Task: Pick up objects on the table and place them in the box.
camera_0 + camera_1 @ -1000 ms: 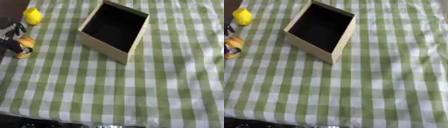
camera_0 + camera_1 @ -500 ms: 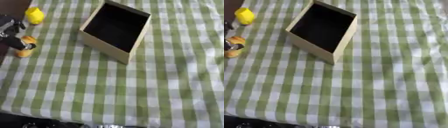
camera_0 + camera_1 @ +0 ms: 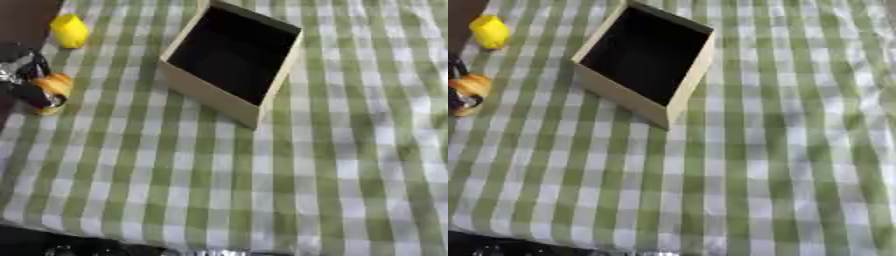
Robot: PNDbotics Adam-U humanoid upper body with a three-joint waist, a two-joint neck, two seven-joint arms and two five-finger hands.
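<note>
At table's left edge, orange object (image 3: 55, 85) touching left robot hand (image 3: 22, 82), box (image 3: 230, 60) well apart

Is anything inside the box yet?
The box looks empty: only a dark interior shows, though its near wall hides part of the floor. The yellow object sits on the tablecloth, and the left hand is at the orange object.

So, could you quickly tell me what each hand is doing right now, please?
Left hand: at the left edge, fingers closed around the orange object.
Right hand: not in view.
</note>
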